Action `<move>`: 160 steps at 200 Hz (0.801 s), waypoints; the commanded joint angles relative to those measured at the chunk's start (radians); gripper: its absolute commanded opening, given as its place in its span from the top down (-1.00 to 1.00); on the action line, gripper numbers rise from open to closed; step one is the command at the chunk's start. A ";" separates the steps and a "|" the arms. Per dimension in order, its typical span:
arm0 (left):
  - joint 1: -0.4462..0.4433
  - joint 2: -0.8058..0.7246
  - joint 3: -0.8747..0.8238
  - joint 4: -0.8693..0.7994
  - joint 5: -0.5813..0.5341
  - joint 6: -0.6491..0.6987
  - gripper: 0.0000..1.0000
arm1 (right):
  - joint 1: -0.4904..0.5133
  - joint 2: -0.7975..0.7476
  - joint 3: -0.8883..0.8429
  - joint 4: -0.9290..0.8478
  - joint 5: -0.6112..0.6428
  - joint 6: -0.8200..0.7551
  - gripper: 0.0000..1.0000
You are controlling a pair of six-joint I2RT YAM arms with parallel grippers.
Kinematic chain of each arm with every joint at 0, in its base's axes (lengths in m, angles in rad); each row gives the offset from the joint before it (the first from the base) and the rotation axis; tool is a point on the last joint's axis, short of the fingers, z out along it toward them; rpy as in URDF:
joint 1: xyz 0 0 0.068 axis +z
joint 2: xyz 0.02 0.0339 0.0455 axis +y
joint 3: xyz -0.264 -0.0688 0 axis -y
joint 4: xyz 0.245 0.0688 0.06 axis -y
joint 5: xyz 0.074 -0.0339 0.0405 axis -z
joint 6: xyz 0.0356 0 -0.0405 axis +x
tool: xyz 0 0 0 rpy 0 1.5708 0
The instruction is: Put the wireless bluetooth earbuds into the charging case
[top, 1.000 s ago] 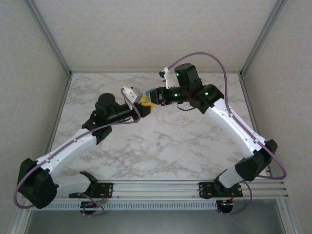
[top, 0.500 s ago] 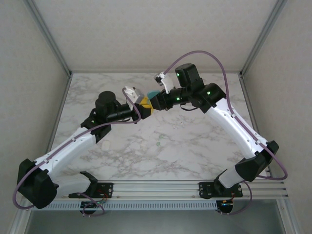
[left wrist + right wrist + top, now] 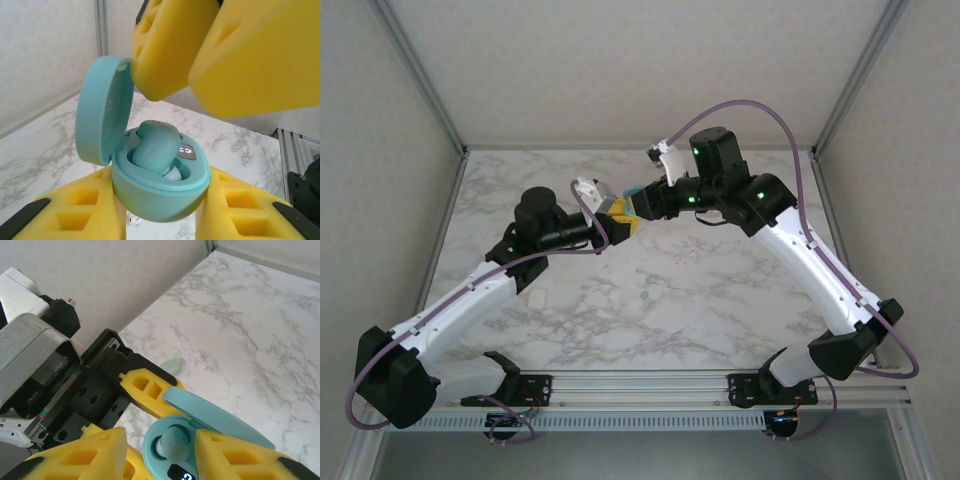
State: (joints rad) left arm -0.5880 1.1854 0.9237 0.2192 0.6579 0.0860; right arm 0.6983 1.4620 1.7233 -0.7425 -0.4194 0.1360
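Note:
My left gripper (image 3: pixel 160 202) is shut on the base of the teal charging case (image 3: pixel 150 197), which it holds up with the round lid (image 3: pixel 102 112) swung open. A teal earbud (image 3: pixel 155 147) sits in one well of the case, its white tip down. My right gripper (image 3: pixel 160 436) hovers just above it, open, with its yellow fingers (image 3: pixel 165 45) clear of the bud (image 3: pixel 176 441). In the top view both grippers meet over the back middle of the table, around the case (image 3: pixel 631 192). A second pale mint earbud (image 3: pixel 171 366) lies on the marble.
A small white bud (image 3: pixel 132 220) lies on the marble tabletop (image 3: pixel 720 290) under the held case. A tiny speck (image 3: pixel 645 295) sits mid-table. Grey walls (image 3: pixel 620 70) and metal posts (image 3: pixel 425 85) close in the back and sides.
The right gripper's jaws have spread and let go of the teal earbud, which stays in the case. The right arm shifted slightly up and right. The left arm held still.

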 commanded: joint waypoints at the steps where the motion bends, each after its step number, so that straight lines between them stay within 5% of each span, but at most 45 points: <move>1: -0.007 -0.019 0.012 0.059 0.025 -0.009 0.57 | -0.002 -0.044 -0.025 0.046 0.010 0.047 0.17; 100: -0.009 -0.018 -0.011 0.108 -0.051 -0.011 0.57 | -0.002 -0.034 -0.028 0.040 0.034 0.319 0.40; 160: -0.008 -0.014 -0.003 0.100 -0.063 -0.006 0.57 | 0.000 -0.004 -0.027 0.086 0.048 0.371 0.35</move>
State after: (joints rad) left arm -0.5884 1.1843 0.9188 0.2806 0.6033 0.0826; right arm 0.6983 1.4464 1.6958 -0.6922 -0.3882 0.4633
